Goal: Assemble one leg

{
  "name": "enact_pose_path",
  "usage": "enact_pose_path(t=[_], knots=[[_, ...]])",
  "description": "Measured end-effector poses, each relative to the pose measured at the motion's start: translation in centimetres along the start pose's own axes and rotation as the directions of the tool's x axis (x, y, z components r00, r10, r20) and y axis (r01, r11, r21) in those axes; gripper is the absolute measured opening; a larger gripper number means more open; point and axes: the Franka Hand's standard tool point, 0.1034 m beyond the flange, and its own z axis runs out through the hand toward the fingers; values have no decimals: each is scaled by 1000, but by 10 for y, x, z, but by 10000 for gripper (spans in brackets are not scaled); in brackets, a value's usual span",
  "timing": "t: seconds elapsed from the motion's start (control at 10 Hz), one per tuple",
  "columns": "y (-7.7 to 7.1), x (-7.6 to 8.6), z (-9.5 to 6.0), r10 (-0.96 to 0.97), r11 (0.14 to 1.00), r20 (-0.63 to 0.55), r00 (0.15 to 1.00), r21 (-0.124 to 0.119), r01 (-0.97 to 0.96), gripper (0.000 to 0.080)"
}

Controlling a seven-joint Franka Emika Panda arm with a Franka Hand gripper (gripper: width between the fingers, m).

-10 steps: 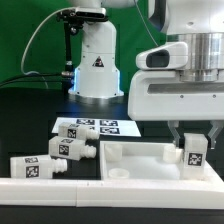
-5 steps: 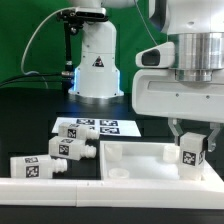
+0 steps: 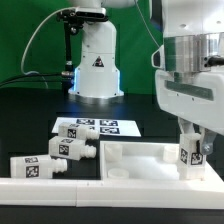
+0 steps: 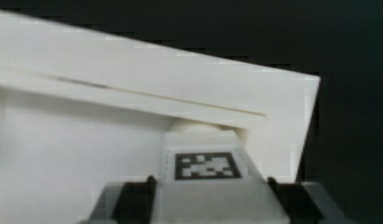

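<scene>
The leg (image 3: 190, 153), clamped between my gripper (image 3: 191, 160) fingers, has just twisted in the panel (image 3: 140, 153) corner; I judge it screwing in.

White leg (image 3: 190, 152) with black-and-white square tag, white panel (image 3: 125, 158), black table (image 3: 30, 110), green backdrop (image 3: 25, 35)

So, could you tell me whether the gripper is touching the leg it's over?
Touching: in the wrist view the gripper fingers flank the leg with no gap.
</scene>
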Motion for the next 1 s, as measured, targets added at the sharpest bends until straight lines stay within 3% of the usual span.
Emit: enact_pose_path(t=[0.3,0.6,0.7,0.8,0.9,1.0], knots=[[0,-1,0,171,985,7,985,-1,-171,287],[1,-4,2,166,986,4,986,-4,-166,287],[1,-4,2,165,986,4,986,-4,-165,386],[1,-4,2,165,986,4,986,-4,-165,386],[1,-4,2,163,987,4,987,-4,-163,558],[1,-4,2,145,989,4,989,-4,-145,633]])
